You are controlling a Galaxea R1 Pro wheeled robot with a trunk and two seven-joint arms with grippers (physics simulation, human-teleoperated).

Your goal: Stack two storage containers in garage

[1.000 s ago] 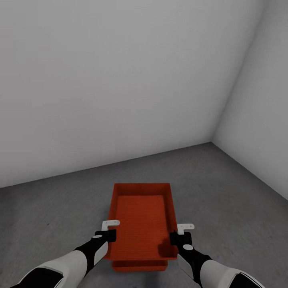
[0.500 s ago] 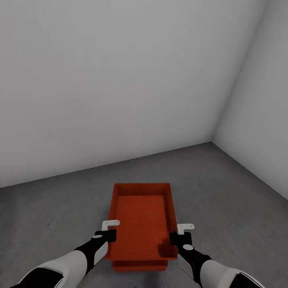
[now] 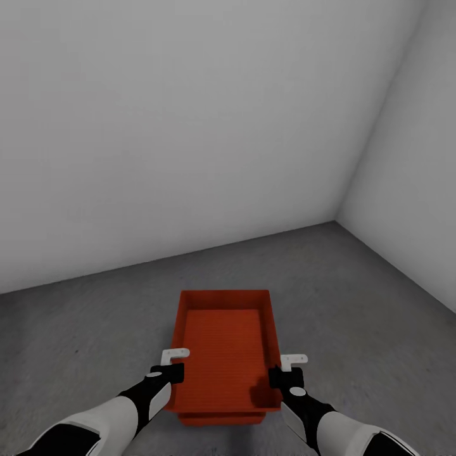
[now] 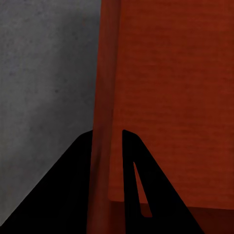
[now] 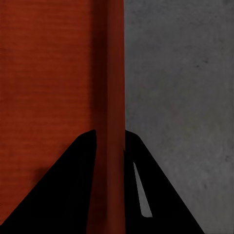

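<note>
The lower container [image 3: 221, 418] now peeks out less at lower centre. The left gripper [image 3: 172, 372] clamps the upper container's [image 3: 225, 345] left wall; the right gripper [image 3: 282, 377] seemingly pinches its right wall, above grey floor [image 3: 354, 297].

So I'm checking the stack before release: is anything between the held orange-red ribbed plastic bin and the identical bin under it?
Nothing visible does. The upper orange-red ribbed plastic bin, gripped by the left gripper and right gripper, hangs directly over the lower bin on the grey concrete floor.

No legible text, labels, brands or numbers — bins, walls, floor all unmarked
</note>
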